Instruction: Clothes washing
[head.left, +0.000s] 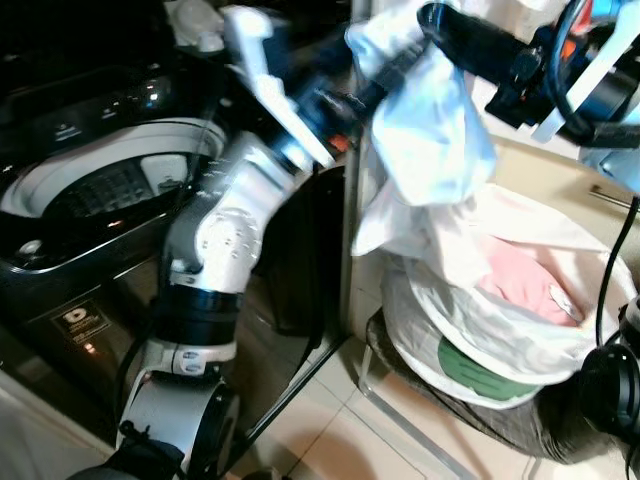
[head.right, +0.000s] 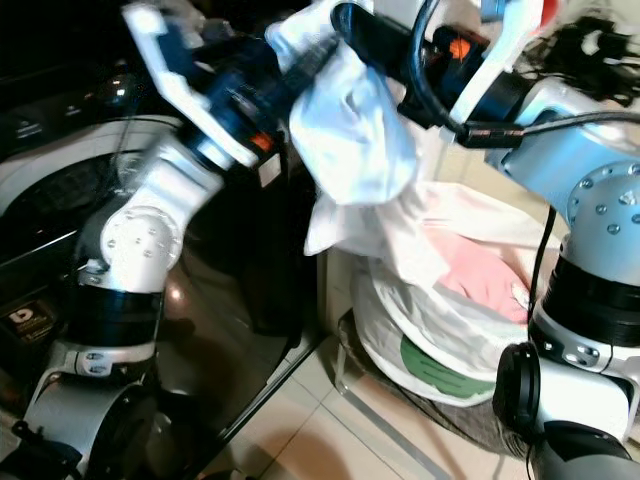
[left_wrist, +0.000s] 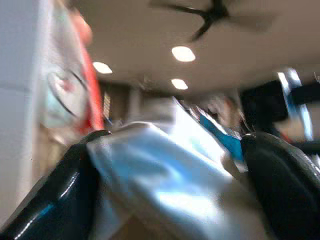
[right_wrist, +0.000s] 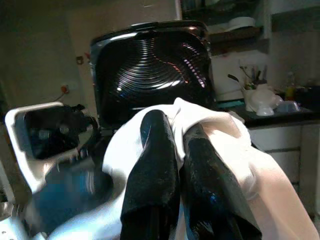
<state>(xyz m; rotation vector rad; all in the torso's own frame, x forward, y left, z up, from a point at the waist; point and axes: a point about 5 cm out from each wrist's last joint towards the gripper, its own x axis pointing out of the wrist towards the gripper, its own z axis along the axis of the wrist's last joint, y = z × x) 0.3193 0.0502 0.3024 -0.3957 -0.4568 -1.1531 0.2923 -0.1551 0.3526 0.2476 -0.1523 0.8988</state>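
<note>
Overhead, both grippers met on one white garment (head.left: 425, 120), held high between the open washing machine (head.left: 110, 190) and the laundry basket (head.left: 480, 350): the right gripper (right_wrist: 175, 150) had its black fingers (right_wrist: 155, 165) pressed together on a fold of the cloth, and the left gripper (left_wrist: 170, 170) had its fingers (left_wrist: 280, 180) spread wide with the same cloth bunched between them. Below, the basket stood on a grey-covered seat just beside the machine, holding a pink item (head.left: 520, 280) among more white fabric.
</note>
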